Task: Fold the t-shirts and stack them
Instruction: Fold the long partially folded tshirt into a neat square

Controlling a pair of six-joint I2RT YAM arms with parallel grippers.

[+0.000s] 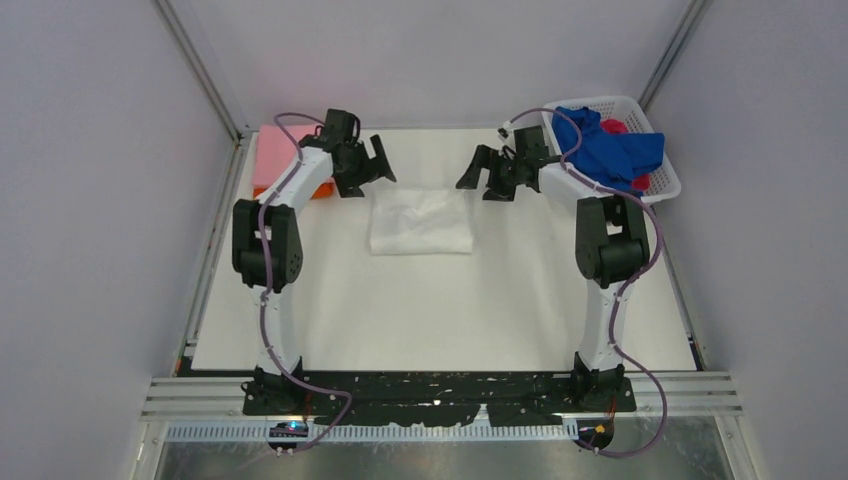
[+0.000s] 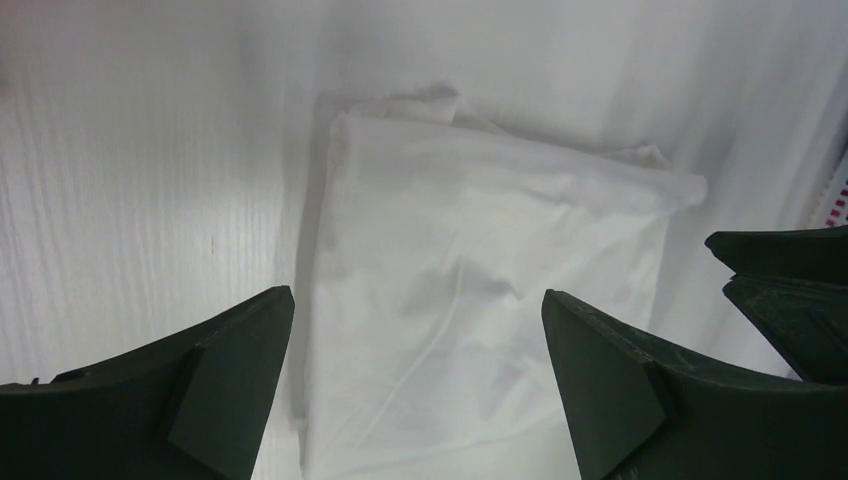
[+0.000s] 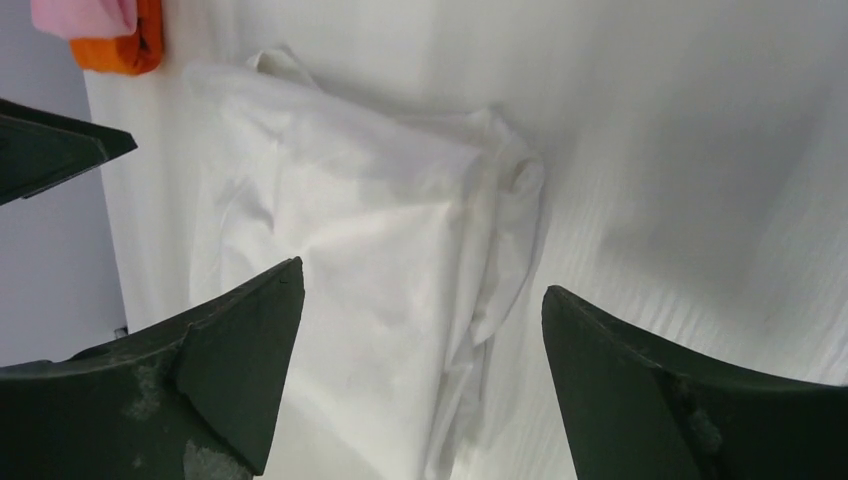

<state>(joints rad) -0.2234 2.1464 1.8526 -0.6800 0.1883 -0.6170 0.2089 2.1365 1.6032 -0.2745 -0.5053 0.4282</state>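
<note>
Left pincer [image 2: 415, 300], right pincer [image 3: 420, 290]: mine, both wide open, empty | folded white cloth t-shirt [image 1: 421, 222]: flat mid white table [image 1: 450, 310], between them | handling: soft, light, limp, probably unfolds easily | grip: pinch all layers at side edges

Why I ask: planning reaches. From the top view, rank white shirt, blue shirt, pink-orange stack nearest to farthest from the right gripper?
1. white shirt, mid-table, left of the right gripper
2. blue shirt, in the basket, far right
3. pink-orange stack, far left
</note>
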